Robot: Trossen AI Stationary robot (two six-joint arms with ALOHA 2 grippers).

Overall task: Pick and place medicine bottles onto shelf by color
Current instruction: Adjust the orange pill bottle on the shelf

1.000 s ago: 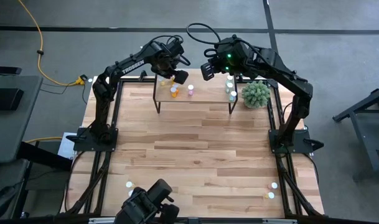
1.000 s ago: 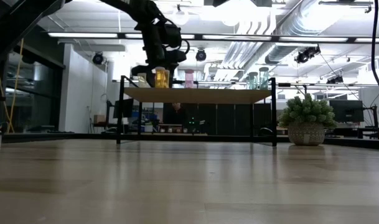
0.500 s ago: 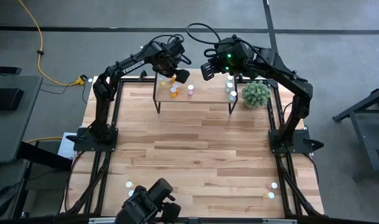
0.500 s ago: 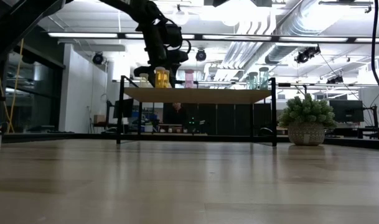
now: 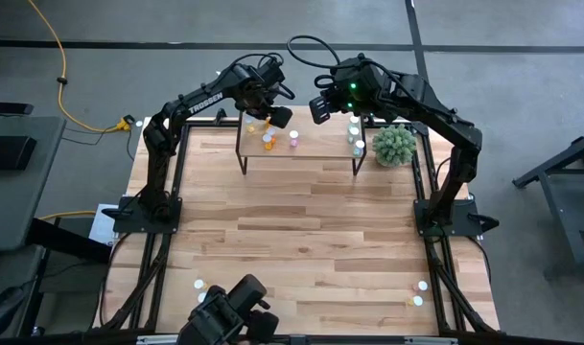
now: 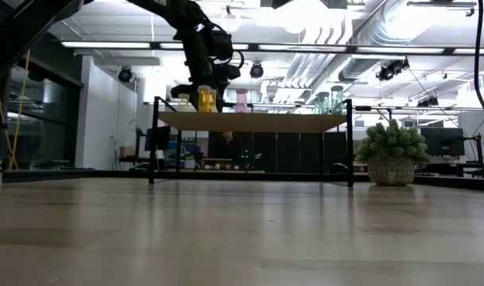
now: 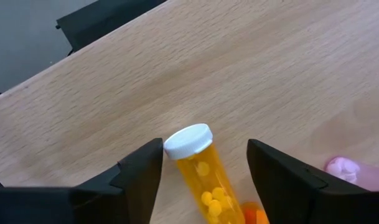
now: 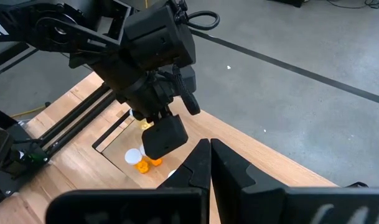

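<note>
Along the near edge of the table a few loose medicine bottles stand: 2 white-capped ones at the near left and a small group at the near right. The middle of the tabletop is bare planks. At the far end stands the shelf, with a green plant just right of it. On the shelf's left part, an orange bottle with a white cap stands between the spread fingers of the left gripper, neither finger touching it; another orange bottle is just beside it and a pink bottle a little further right. Pale teal bottles stand at the shelf's right end. The right gripper hovers above the shelf's far middle, fingers pressed together, holding nothing.
</note>
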